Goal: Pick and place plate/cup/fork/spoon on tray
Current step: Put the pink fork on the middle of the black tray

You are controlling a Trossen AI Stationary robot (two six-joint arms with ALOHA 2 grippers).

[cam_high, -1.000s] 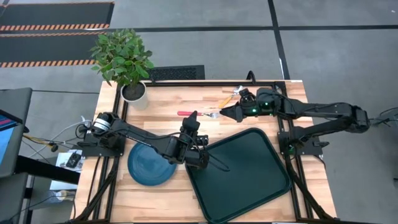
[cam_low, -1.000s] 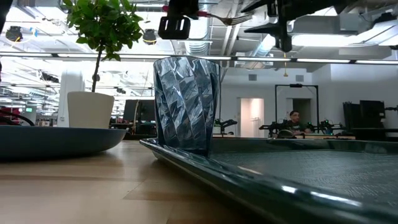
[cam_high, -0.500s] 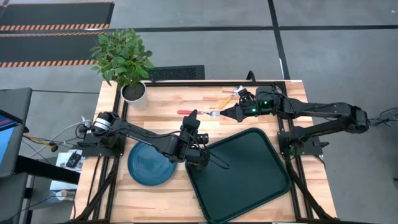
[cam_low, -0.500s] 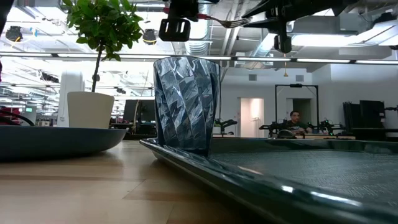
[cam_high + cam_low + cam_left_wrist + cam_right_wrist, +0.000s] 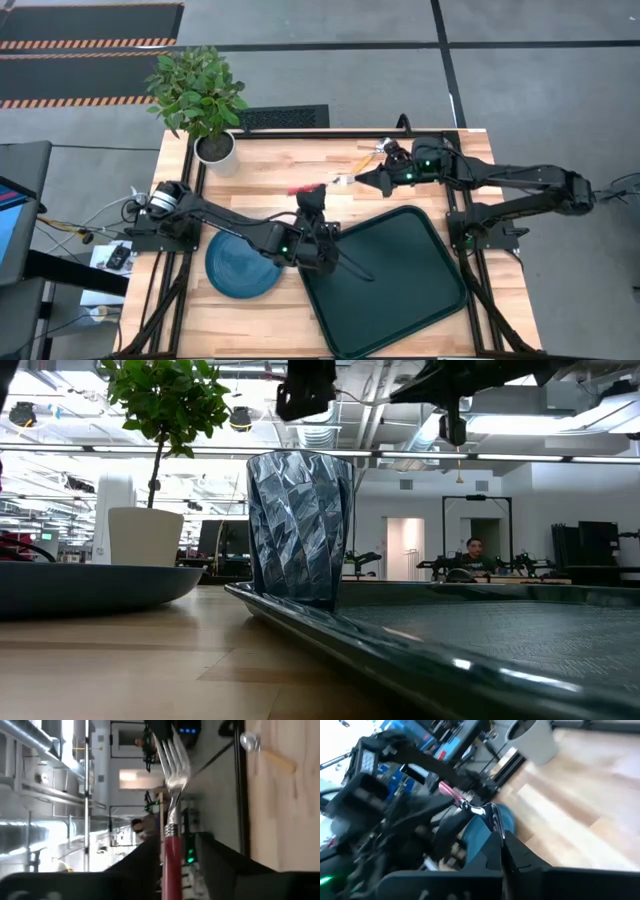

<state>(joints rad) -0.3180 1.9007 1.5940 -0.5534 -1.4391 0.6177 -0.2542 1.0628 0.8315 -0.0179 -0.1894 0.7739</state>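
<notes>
The fork [image 5: 318,185], with a red handle and a silver head, hangs level above the table's far middle between my two grippers. My right gripper [image 5: 358,180] is shut on its head. My left gripper [image 5: 176,867] is open, and the red handle [image 5: 168,857] runs between its fingers. The cup [image 5: 300,525] stands on the far left corner of the tray [image 5: 395,285]; in the high view my left arm hides it. The plate [image 5: 235,268] lies on the table left of the tray. The spoon [image 5: 366,158] lies on the table near the far edge. My left gripper has the red handle [image 5: 168,870] between its open fingers, with a clear gap on one side. The handle runs close along the other finger [image 5: 145,865]; I cannot tell whether it touches. My right gripper pinches the fork's pronged head [image 5: 491,817] between its two fingers, coming nearly level from the table's right side, along the fork. The fork is clear of the table, and its red handle [image 5: 447,790] points toward my left gripper.
A white plant pot [image 5: 214,148] with a leafy plant stands at the far left corner. Most of the tray's floor [image 5: 410,300] is bare. Bare wood [image 5: 265,165] lies between the pot and the fork.
My right gripper has shut on the fork's head and stayed where it was. My left gripper has rolled at the wrist beside the handle, and the fork's handle end has tipped a little while the fork stays clear of the table.
</notes>
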